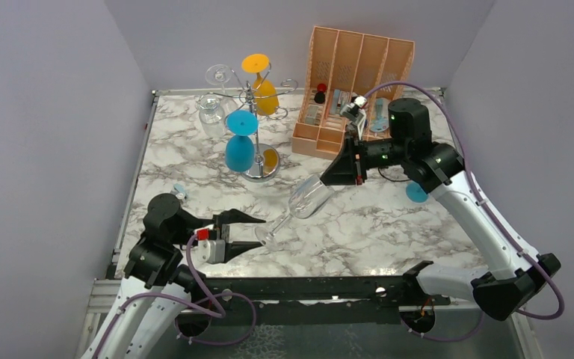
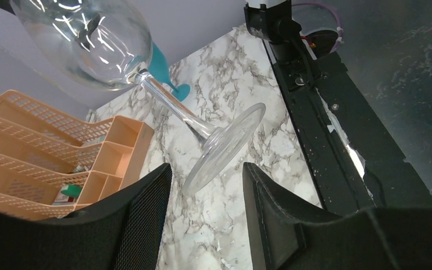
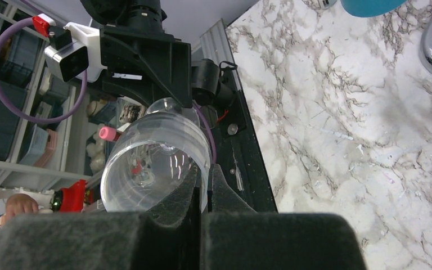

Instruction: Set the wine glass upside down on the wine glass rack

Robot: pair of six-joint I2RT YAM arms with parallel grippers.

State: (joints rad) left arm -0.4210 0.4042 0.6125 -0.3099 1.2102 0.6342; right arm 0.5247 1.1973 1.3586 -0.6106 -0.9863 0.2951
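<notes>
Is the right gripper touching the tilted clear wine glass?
Touching. In the right wrist view, the right gripper is shut on the bowl rim of the wine glass, with no gap.

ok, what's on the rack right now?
Hanging upside down on the rack: clear glass, orange glass, blue glass. The blue glass covers part of the rack behind it.

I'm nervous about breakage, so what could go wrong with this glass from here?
The right tool pinches only the rim of the tilted wine glass, so it could slip or crack. The open left tool hovers at its foot; closing off-centre may knock it. The rack already carries glasses, so bumps are possible.
</notes>
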